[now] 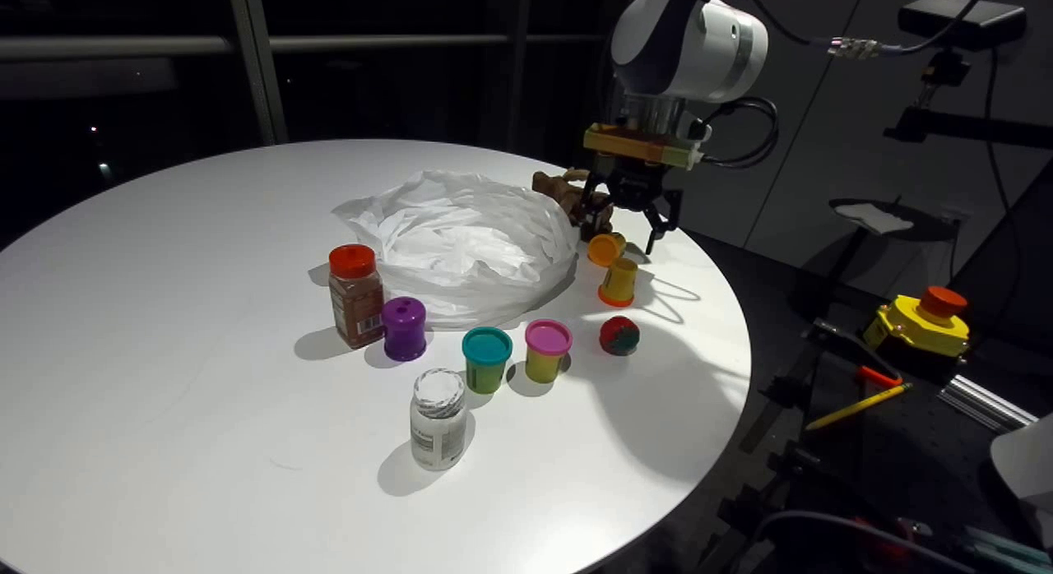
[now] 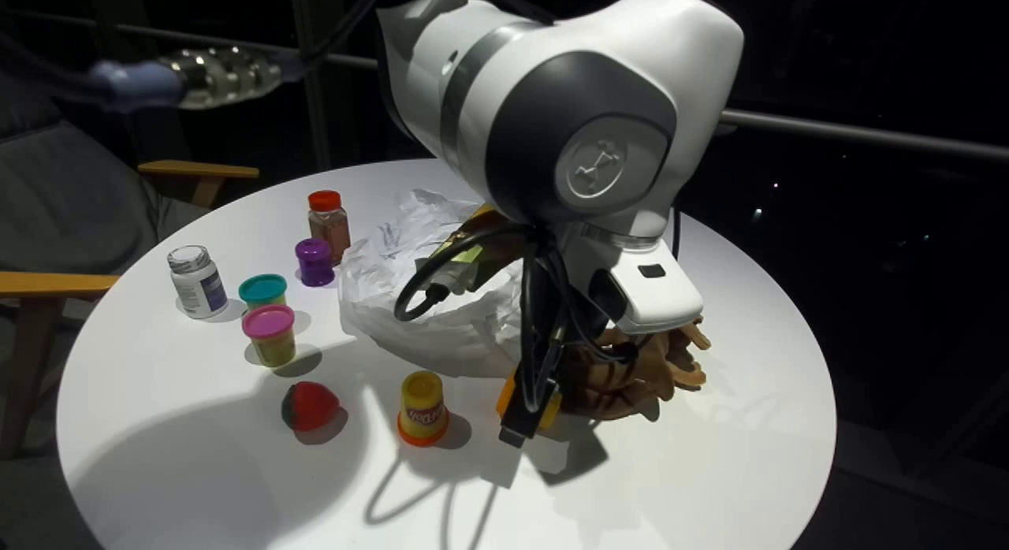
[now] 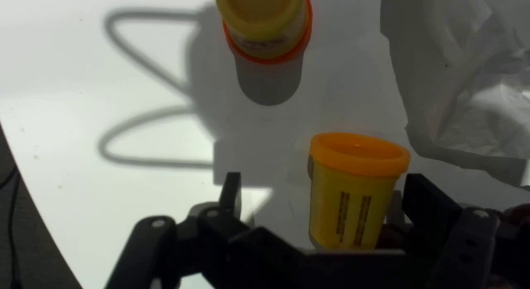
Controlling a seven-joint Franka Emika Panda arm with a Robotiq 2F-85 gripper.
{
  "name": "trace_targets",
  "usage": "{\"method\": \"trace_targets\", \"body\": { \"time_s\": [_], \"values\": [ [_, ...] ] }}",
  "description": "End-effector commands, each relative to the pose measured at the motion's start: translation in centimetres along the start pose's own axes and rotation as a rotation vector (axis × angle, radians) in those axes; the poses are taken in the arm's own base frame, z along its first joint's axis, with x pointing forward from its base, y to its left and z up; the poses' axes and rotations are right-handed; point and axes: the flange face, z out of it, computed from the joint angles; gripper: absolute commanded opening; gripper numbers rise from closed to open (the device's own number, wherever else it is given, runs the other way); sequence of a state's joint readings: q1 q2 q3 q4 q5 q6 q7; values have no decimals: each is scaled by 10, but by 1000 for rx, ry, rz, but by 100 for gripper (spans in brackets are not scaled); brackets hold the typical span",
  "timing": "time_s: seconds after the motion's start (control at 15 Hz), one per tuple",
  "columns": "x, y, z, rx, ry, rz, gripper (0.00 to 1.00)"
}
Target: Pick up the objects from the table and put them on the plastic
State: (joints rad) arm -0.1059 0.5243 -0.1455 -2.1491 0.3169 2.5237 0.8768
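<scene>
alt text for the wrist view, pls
Orange-lidded yellow tub lying on its side, framed but not gripped by the open claw at the bottom edge. Above it in the picture, a second tub stands upside down on the white table, with crumpled white plastic at right.

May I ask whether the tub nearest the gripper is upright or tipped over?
Tipped over: the tub shows its side to the wrist view, and its orange lid faces sideways in an exterior view.
</scene>
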Motion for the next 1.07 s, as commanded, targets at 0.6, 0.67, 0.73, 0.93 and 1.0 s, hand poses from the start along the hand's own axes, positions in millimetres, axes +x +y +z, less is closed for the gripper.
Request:
{"method": "trace_targets", "body": {
  "time_s": [0.6,0.67,0.73,0.93,1.0],
  "values": [
    [-1,-10,-22,22,-17,11,12],
    [-3,-9,-32,32,2,7,12],
    [-6,-7,-46,49,14,1,12],
    [-23,-5,-98,50,92,-49,12],
    [-30,-9,-115,39,130,-81,12]
  ]
}}
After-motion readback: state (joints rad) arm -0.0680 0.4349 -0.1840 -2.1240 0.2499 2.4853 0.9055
